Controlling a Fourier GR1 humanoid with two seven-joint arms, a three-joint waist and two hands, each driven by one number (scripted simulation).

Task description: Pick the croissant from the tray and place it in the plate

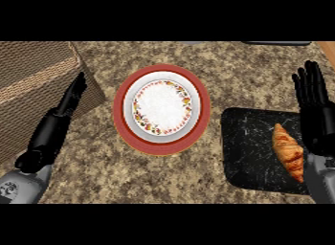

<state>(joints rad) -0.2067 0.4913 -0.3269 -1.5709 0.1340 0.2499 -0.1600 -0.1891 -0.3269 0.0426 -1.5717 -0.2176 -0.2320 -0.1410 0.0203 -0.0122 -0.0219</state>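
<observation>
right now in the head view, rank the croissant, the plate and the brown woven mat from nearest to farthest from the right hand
1. croissant: on the black tray, just beside the right hand at the view's right.
2. plate: mid-counter, left of the tray.
3. brown woven mat: far left edge of the view.

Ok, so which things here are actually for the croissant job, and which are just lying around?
For the job: croissant, lying on the tray; plate, bare, left of the tray; right hand, open over the tray's right part.
Lying about: woven mat at the left, with the open left hand over its edge; dark thing at the top edge, cut off.
</observation>
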